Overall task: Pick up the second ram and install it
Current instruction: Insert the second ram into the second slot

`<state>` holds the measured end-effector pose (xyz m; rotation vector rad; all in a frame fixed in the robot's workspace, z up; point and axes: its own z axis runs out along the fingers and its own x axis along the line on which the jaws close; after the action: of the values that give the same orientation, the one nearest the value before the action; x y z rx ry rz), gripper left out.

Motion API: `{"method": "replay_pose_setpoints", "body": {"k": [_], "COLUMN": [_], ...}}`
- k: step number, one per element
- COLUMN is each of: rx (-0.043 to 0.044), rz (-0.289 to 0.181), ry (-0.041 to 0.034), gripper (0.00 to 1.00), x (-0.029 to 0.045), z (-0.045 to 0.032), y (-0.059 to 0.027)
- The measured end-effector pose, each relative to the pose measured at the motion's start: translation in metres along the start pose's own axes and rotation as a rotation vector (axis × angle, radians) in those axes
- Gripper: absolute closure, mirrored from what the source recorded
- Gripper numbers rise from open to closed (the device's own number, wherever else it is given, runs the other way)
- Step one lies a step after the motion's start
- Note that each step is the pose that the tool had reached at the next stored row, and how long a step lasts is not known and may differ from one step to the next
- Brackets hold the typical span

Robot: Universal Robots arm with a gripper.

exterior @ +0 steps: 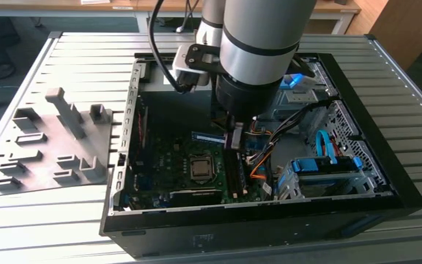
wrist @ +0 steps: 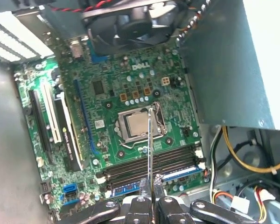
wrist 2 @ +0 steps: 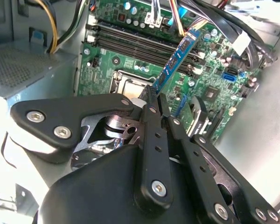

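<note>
**Memory stick gripped near its middle, crosswise over its slots**

The gripper (wrist 2: pixel 154 95) is clamped near the middle of the second ram (wrist 2: pixel 177 58), a thin, narrow dark board with a bluish sheen. It is held inside the open black computer case (exterior: pixel 270 234), which stands on the slatted metal tabletop (exterior: pixel 35 236). In the exterior view the stick (exterior: pixel 208 136) sits just above the centre of the frame. It seems to hang clear over the green motherboard (wrist: pixel 140 93).

The main hazard is likely the grip itself. With only the middle held, any push on a free end could lever the stick round between the gripper's fingers or pull it loose. One free end reaches over the square metal processor socket (wrist: pixel 137 125) and could strike it if the stick were lowered at this angle. Pressed down unaligned, the stick could jam against the slot walls or latches. The orange cable (exterior: pixel 257 168) just beside the gripper could also snag.

The stick's long axis runs from the gripper toward the exterior view's left, roughly level. In both wrist views it crosses the long dark memory slots (wrist: pixel 177 158) nearly at right angles, and in the first wrist view it is seen edge-on. A blue-labelled memory stick (wrist: pixel 179 173) already sits in one slot, lying along the slot direction.
</note>
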<state>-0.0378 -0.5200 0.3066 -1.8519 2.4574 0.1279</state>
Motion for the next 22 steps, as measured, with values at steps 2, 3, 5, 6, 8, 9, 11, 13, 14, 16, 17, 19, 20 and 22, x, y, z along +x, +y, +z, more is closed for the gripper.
{"method": "replay_pose_setpoints", "body": {"k": [2, 3, 5, 6, 8, 9, 11, 13, 14, 16, 17, 19, 20, 22], "rx": [0.0028, 0.0042, 0.0068, 0.0081, 0.0106, 0.0117, 0.014, 0.0164, 0.0174, 0.0194, 0.0204, 0.0224, 0.0234, 0.0252], "rz": [0.028, 0.042, 0.068, 0.081, 0.106, 0.118, 0.141, 0.164, 0.174, 0.195, 0.205, 0.225, 0.234, 0.253], "ry": [-0.0008, -0.0013, -0.0021, -0.0025, -0.0032, -0.0036, -0.0041, -0.0047, -0.0051, -0.0057, -0.006, -0.0067, -0.0069, -0.0075], "gripper": [0.86, 0.86, 0.86, 0.86, 0.86, 0.86, 0.86, 0.86, 0.86, 0.86, 0.86, 0.86, 0.86, 0.86], "x": [0.0, 0.0, 0.0, 0.0, 0.0, 0.0, 0.0, 0.0001, 0.0001, 0.0001, 0.0001, 0.0001, 0.0001, 0.0001], "z": [0.0002, 0.0002, 0.0003, 0.0003, 0.0004, 0.0004, 0.0005, 0.0005, 0.0006, 0.0007, 0.0007, 0.0008, 0.0008, 0.0009], "y": [0.0, 0.0, 0.0, 0.0, 0.0, 0.0, 0.0, 0.0, 0.0, 0.0, 0.0, 0.0, 0.0, 0.0]}}
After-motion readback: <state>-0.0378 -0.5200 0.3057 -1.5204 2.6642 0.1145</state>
